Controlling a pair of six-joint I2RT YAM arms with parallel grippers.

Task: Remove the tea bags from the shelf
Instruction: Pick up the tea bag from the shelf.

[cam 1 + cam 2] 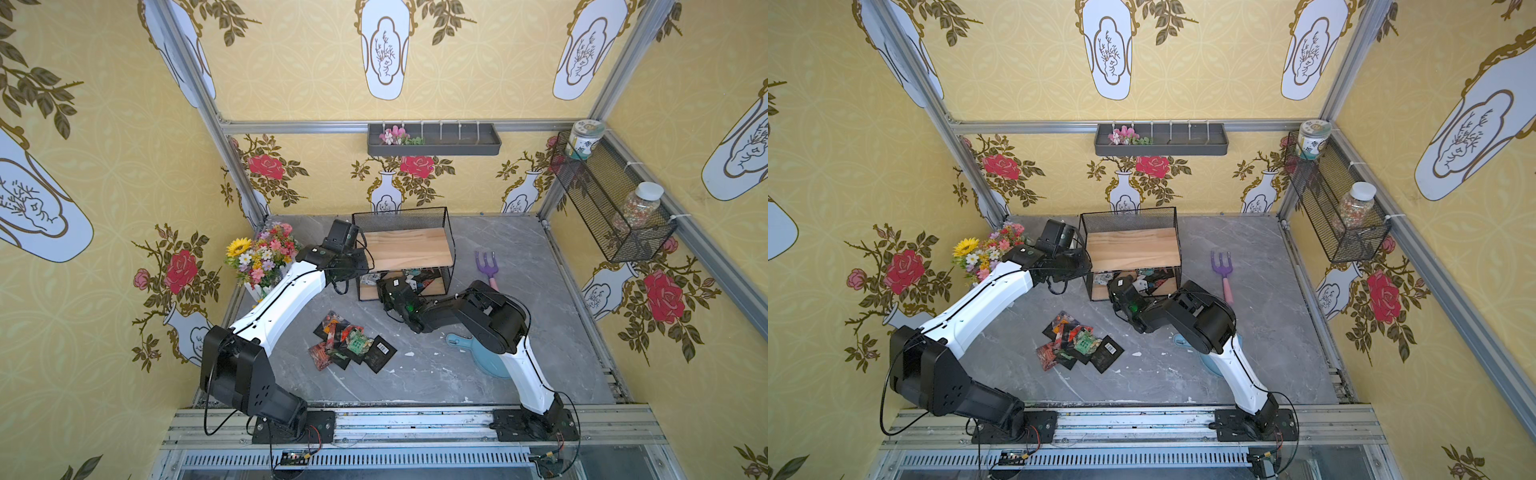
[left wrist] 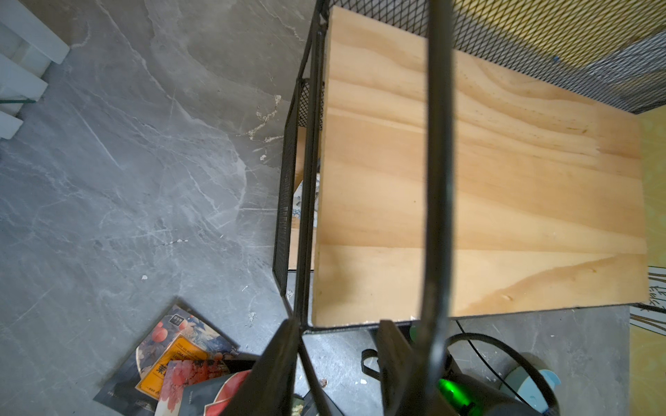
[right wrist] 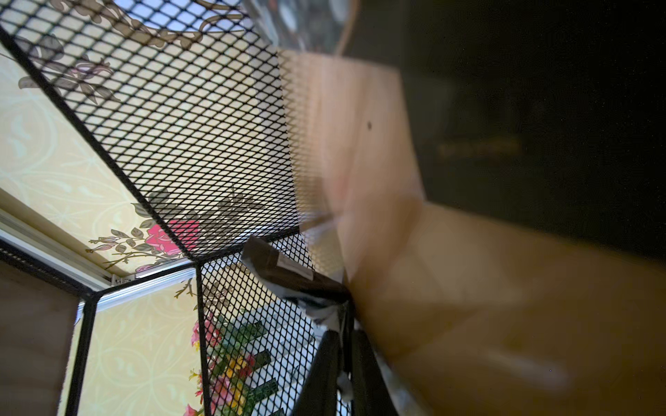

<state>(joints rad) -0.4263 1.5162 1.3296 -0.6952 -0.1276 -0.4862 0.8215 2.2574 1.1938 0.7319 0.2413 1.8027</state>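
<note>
I see right fingers [image 3: 320, 378] inside lower tier of shelf [image 1: 409, 248], clamped on dark tea bag [image 3: 284, 270]. My left fingers [image 2: 274, 374] spread apart, straddling shelf's front corner post. Pile of tea bags [image 1: 351, 345] on surface [image 1: 436, 374] before shelf; more inside.

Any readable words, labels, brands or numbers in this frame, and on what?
Nothing reads clearly.
Black tea bag: barcode label, digits too small.
Orange-labelled tea bag: printed characters, too blurred.
Labelled jar: print too small.
</note>
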